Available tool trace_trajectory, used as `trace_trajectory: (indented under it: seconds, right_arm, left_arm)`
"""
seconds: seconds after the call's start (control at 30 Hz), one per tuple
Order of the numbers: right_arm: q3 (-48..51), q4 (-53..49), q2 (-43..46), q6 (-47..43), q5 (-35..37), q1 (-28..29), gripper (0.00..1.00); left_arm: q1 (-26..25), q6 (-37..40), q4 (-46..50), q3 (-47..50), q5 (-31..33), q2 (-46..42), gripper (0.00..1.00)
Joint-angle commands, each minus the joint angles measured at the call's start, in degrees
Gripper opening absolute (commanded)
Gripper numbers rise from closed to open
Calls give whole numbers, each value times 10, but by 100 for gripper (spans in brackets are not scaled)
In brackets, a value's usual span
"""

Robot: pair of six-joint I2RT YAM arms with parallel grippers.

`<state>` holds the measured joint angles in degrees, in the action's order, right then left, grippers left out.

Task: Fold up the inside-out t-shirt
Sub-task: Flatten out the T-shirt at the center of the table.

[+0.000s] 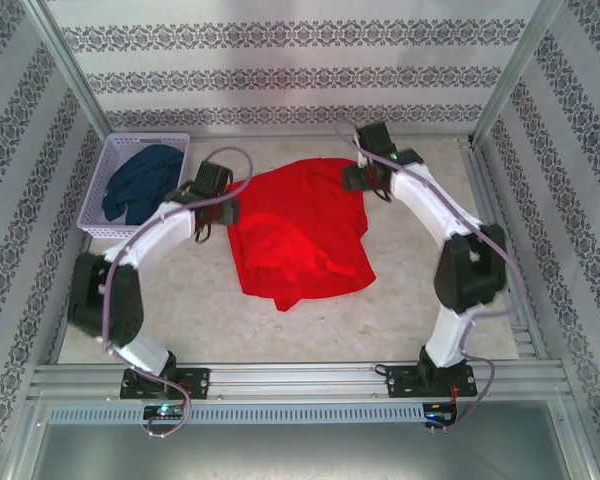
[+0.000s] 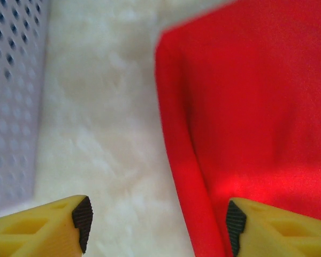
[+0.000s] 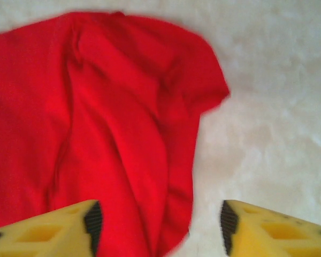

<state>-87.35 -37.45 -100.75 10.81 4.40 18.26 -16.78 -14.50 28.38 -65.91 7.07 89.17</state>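
From where I stand, the inside-out t-shirt [image 1: 300, 235] lies rumpled and plain red in the middle of the pale desk [image 1: 420, 300], between the two sets of fingers. The left fingers [image 1: 215, 212] hang at the shirt's edge on the basket side, spread wide with nothing pinched. In the left wrist camera one black pad [image 2: 83, 220] sits over bare desk and the other pad [image 2: 235, 227] over red cloth, so the shirt's edge runs up through the gap between them. Beyond the bare-desk pad stands the perforated wall of the white basket [image 2: 10, 107] (a dark navy garment [image 1: 140, 180] is heaped inside it), apart from the shirt. The right fingers [image 1: 365, 182] hover at the shirt's far corner on the other side, also spread apart and gripping nothing. In their own camera one pad [image 3: 93, 225] is over the fabric and the other [image 3: 227, 225] over bare desk, with the shirt's edge curving down between them. Ahead of those fingers a short sleeve [image 3: 203, 80] sticks out toward the bare desk, and long soft creases run away from the fingertips across the cloth.
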Motion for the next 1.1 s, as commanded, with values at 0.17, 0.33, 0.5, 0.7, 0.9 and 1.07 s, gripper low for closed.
trace_trajectory:
  seconds: [0.17,0.33,0.5,0.7,0.9,1.07]
  right_arm:
    - [330,15,215,134,-62,13,67]
    - [362,63,166,151,-152,-25,65]
    - [401,87,148,160,-151,-17,64]
    - [418,108,130,169,-162,-10,61]
    - [420,138,99,174,-179,-9,46]
    - [414,168,114,167,-194,-15,9]
  left_arm:
    - [-61,-140,23,218,-176,-194,77]
    - [-93,-153,-14,248,-211,-137,76]
    - [-111,-158,-72,255,-234,-82,68]
    - [-121,-158,-107,250,-216,-42,51]
    - [-121,-159,-147,254,-206,-14,34]
    - [-121,-170,-180,272,-184,-29,12]
